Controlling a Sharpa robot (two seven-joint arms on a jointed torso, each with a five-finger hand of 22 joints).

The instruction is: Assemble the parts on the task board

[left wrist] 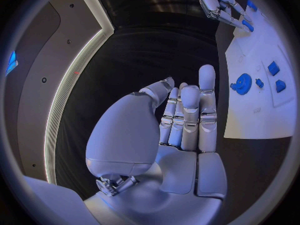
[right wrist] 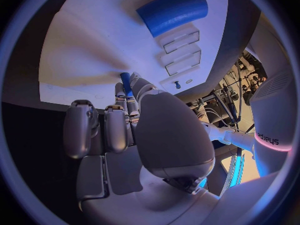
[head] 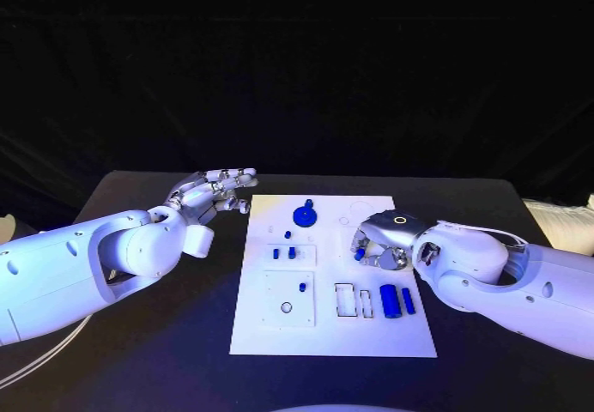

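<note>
Head view: the white board point(head: 332, 335) lies mid-table with blue parts spread over it; most look unassembled. Two blue cylinders point(head: 397, 300) lie at its right side. Left wrist view: the left hand point(left wrist: 181, 120), off the board's left edge, is open and empty. Right wrist view: the right hand point(right wrist: 125, 125) pinches a small blue peg point(right wrist: 125, 80) over the board.

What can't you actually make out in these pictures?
- Head view: the right hand covers most of the small blue part it pinches, so its shape is unclear.
- Head view: the small parts beside the blue gear on the task board are too tiny to identify.
</note>
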